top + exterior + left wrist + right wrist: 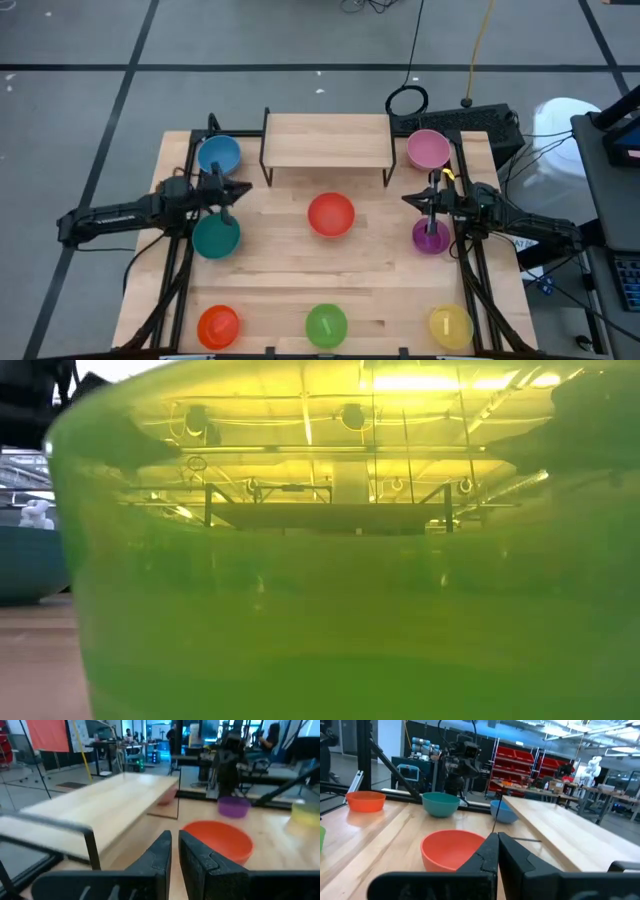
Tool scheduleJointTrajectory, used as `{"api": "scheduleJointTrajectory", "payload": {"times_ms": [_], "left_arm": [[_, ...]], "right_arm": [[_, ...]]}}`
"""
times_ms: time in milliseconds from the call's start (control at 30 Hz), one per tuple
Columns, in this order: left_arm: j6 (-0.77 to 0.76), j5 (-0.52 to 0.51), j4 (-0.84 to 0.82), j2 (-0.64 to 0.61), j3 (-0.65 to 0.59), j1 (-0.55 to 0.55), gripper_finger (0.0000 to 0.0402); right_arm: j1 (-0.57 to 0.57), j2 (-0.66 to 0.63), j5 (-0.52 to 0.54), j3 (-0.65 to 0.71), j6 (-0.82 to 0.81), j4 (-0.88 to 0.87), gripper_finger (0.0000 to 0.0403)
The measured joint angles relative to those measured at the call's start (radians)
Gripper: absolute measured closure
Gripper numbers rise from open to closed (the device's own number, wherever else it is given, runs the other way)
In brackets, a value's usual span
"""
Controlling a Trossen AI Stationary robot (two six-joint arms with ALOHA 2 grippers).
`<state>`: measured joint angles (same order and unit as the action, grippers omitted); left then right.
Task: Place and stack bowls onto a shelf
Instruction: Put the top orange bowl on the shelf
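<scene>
The bare light-wood shelf stands at the tabletop's far edge, open board before it. The red bowl sits just in front of its middle; blue and pink bowls flank its ends. The left gripper hovers by the shelf's left front corner, fingers nearly together, holding nothing; the right gripper, fingers pressed together, hovers off its right corner above the purple bowl.

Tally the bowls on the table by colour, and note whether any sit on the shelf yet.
Blue bowl: 1
Pink bowl: 1
Red bowl: 1
Teal bowl: 1
Purple bowl: 1
Orange bowl: 1
Green bowl: 1
Yellow bowl: 1
Total: 8 bowls
On the shelf: 0
</scene>
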<state>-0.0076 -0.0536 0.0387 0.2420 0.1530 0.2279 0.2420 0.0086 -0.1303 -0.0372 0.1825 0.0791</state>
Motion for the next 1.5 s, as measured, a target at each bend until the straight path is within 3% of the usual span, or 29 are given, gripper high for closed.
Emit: {"api": "scheduleJointTrajectory", "payload": {"times_ms": [200,367,633,1033,1333,1500], "left_arm": [[0.023,0.0,-0.483,0.046,0.274,0.0,0.0364],[-0.064,0.0,-0.659,0.14,0.456,0.0,0.0364],[-0.197,0.039,-0.671,0.217,0.6,0.0,0.0364],[-0.581,0.055,-0.654,0.215,0.625,0.0,0.0364],[-0.571,0.06,-0.645,0.23,0.625,-0.002,0.0364],[-0.488,0.17,-0.611,0.295,0.625,-0.025,0.0364]], "right_arm": [[0.0,0.0,0.003,0.0,0.013,0.029,0.0401],[0.0,0.0,0.006,-0.012,0.015,0.044,0.0401],[0.0,0.0,0.007,-0.091,0.102,0.049,0.0401],[0.0,0.0,0.058,-0.099,0.152,0.074,0.0401],[0.0,0.0,0.056,-0.099,0.154,0.074,0.0401],[0.0,0.0,0.056,-0.1,0.204,0.074,0.0401]]}}
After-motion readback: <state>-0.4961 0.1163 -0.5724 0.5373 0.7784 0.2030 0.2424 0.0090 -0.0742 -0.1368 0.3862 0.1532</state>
